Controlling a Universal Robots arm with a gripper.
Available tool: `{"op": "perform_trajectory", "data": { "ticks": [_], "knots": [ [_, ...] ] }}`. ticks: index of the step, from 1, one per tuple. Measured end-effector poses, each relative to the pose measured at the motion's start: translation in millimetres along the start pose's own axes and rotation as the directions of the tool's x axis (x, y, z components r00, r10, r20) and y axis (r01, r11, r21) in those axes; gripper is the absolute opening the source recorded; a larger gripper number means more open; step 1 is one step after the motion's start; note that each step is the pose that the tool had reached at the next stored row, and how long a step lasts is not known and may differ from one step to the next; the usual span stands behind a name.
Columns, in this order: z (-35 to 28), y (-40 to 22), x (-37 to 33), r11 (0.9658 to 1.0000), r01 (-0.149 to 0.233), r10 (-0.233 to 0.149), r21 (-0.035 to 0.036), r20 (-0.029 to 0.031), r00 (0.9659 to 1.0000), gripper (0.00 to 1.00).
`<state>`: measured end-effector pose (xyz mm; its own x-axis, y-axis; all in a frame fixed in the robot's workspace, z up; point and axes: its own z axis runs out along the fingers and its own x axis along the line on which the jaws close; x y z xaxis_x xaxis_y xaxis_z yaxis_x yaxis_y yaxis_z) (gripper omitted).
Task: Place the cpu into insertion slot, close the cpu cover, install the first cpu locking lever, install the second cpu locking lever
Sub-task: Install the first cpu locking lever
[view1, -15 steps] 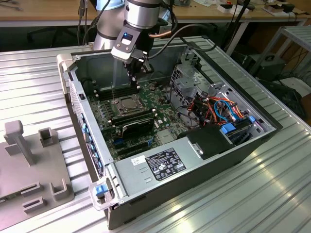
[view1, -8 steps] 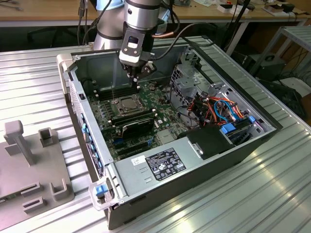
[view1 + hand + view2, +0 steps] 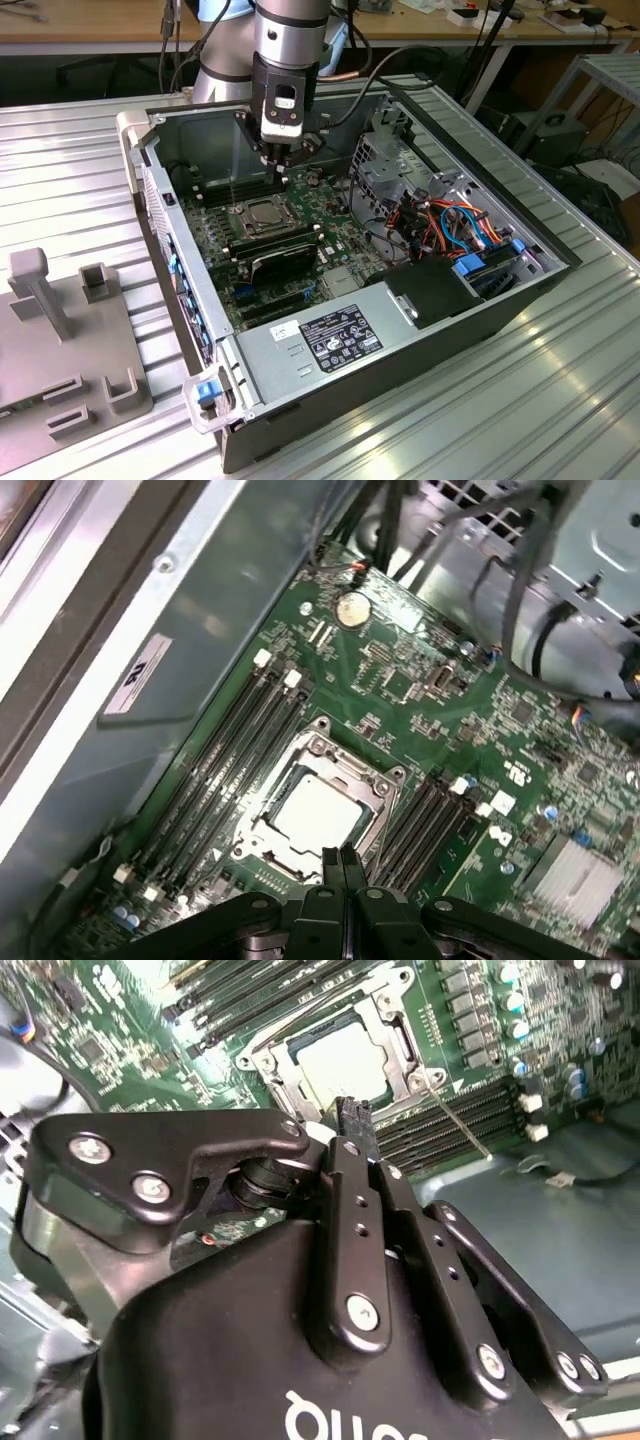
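Observation:
The cpu (image 3: 263,213) (image 3: 345,1063) (image 3: 318,815) lies flat in the motherboard's insertion slot, its silver top showing through the square window of the cpu cover (image 3: 396,1038) (image 3: 303,771), which is folded down around it. A thin metal locking lever (image 3: 462,1128) (image 3: 232,192) sticks up free beside the socket. My gripper (image 3: 278,165) (image 3: 352,1115) (image 3: 340,865) hangs just above the socket's edge. Its black fingers are shut together with nothing between them.
Memory slots (image 3: 225,765) flank the socket on both sides. A black card (image 3: 285,262) stands just in front of it, then the power supply (image 3: 335,335). Coloured cables (image 3: 450,225) and a drive cage fill the exterior view's right. A grey fixture (image 3: 60,340) sits outside the case.

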<state>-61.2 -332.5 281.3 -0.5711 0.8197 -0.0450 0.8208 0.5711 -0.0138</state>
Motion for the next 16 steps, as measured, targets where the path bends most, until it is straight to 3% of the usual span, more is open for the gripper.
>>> {"op": "perform_trajectory", "data": {
  "ticks": [2,3,5,8,10,13,15,16],
  "knots": [
    [1.6,0.0,0.1,0.9977,0.068,-0.068,-0.0028,0.0011,0.9977,0.11],
    [1.9,0.0,0.1,0.9942,0.107,-0.107,-0.0048,0.0017,0.9943,0.11],
    [2.2,0.1,0.1,0.9886,0.151,-0.151,-0.0067,0.0026,0.9886,0.11],
    [2.8,0.0,0.1,0.9738,0.227,-0.227,-0.0098,0.0043,0.9739,0.11],
    [3.2,0.1,0.2,0.9569,0.290,-0.290,-0.0125,0.0060,0.9569,0.11],
    [3.6,0.1,0.2,0.9271,0.374,-0.374,-0.0159,0.0085,0.9272,0.11],
    [3.7,0.1,0.2,0.9137,0.406,-0.406,-0.0171,0.0095,0.9139,0.11],
    [3.8,0.1,0.2,0.8992,0.437,-0.437,-0.0184,0.0106,0.8994,0.11]
  ]
}}
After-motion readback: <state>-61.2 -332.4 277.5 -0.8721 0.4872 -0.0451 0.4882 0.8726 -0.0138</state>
